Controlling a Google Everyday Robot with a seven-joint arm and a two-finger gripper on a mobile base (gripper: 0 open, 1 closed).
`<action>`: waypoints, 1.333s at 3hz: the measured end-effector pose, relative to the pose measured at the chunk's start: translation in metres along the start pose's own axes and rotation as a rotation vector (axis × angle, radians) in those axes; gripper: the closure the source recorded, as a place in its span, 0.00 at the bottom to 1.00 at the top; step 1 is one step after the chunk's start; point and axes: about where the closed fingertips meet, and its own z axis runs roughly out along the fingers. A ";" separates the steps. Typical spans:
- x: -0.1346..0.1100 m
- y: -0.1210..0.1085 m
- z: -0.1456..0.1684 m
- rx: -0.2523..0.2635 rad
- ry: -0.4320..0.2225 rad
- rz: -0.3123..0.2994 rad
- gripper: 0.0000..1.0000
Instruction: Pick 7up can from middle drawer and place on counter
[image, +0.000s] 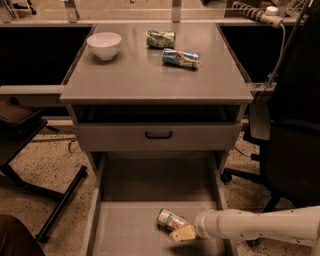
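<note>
The 7up can (169, 219) lies on its side on the floor of the open middle drawer (125, 230), near the drawer's right half. My gripper (182, 233) comes in from the right on a white arm and sits right at the can's lower right end, touching or nearly touching it. The counter (145, 75) is the broad grey cabinet top above.
On the counter stand a white bowl (104, 45), a dark green mottled can (160, 39) and a blue-and-silver can (180, 58) lying on its side. A closed drawer front with a black handle (158, 135) sits above the open drawer. A black office chair (290, 140) stands right.
</note>
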 end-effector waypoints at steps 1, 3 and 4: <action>0.001 0.019 0.000 -0.037 -0.015 -0.003 0.00; -0.004 0.051 0.005 -0.101 -0.037 -0.039 0.00; -0.004 0.061 0.015 -0.110 -0.027 -0.072 0.00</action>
